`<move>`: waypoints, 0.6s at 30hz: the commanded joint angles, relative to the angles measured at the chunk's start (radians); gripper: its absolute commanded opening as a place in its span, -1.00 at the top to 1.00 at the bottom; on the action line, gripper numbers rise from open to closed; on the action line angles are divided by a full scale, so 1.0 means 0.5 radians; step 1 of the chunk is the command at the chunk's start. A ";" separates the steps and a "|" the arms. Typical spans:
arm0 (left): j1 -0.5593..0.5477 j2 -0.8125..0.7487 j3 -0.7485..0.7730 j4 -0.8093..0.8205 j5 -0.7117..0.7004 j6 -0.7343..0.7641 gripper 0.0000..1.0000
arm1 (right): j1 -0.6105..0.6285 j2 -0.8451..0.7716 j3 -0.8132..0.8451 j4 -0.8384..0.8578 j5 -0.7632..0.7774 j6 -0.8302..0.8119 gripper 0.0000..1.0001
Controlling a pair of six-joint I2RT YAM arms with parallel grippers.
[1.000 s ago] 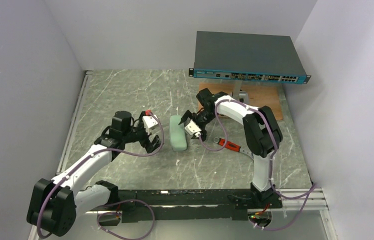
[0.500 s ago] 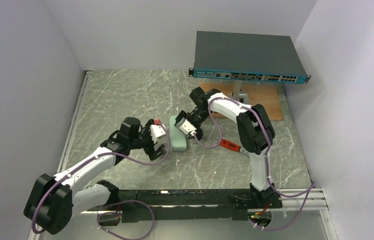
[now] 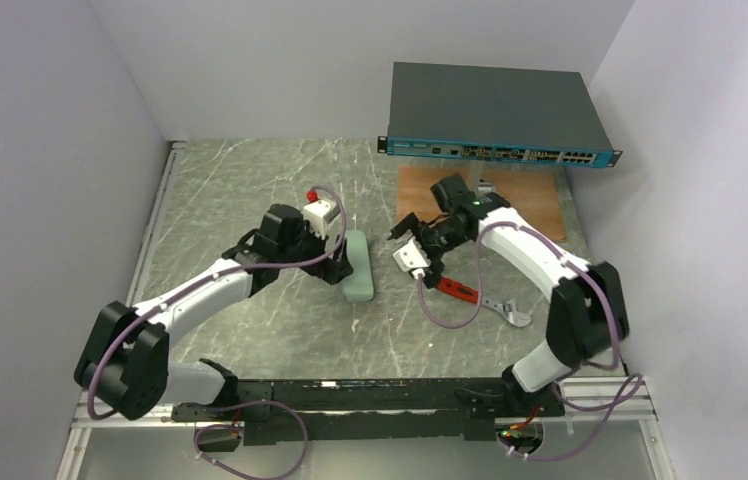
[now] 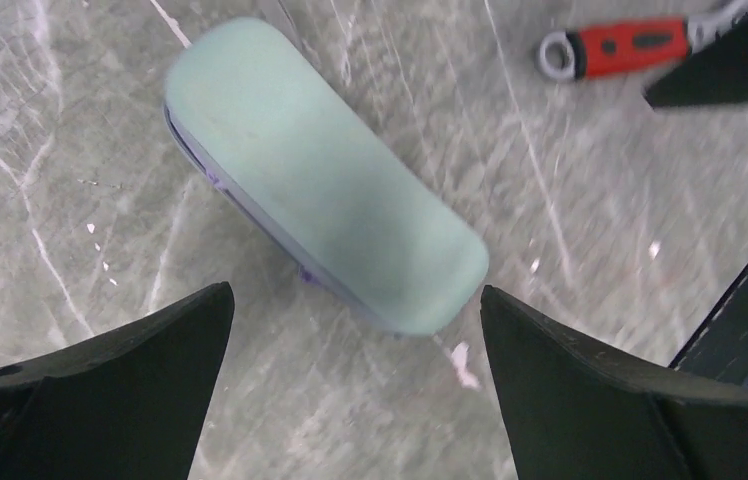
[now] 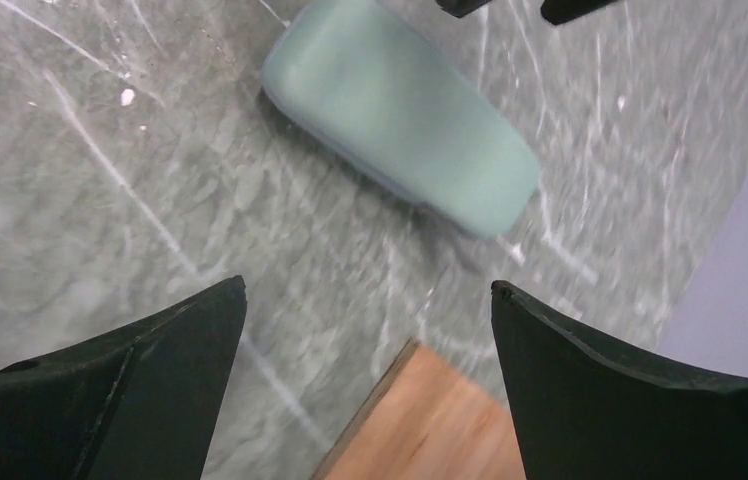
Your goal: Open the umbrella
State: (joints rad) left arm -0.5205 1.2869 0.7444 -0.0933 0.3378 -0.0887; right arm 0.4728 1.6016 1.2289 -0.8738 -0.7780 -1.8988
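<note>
Both open and empty: left end effector (image 4: 355, 292), right end effector (image 5: 367, 287). Umbrella in its shut mint-green case (image 3: 357, 266), centre frame, looks rigid, slick, light — pinch across its long sides.

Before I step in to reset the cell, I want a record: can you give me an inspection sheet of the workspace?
Surface: grey veined table.
Job's things: umbrella, in its mint-green case mid-table.
Clutter: red-handled wrench right of the case, wooden board and network switch behind.
Grippers: left claw open beside the case; right claw open, apart from it.
Cables: purple cables along both arms.
Surroundings: plain pale walls.
</note>
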 commanded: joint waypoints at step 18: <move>0.043 0.962 0.549 0.152 0.611 -0.226 0.12 | -0.117 -0.965 -0.647 0.321 0.319 1.325 -0.87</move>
State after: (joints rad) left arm -0.4721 1.7050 0.9768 -0.0456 0.4706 -0.2829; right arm 0.4183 1.1744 0.9302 -0.7059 -0.6273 -1.2922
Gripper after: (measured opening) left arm 0.478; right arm 0.936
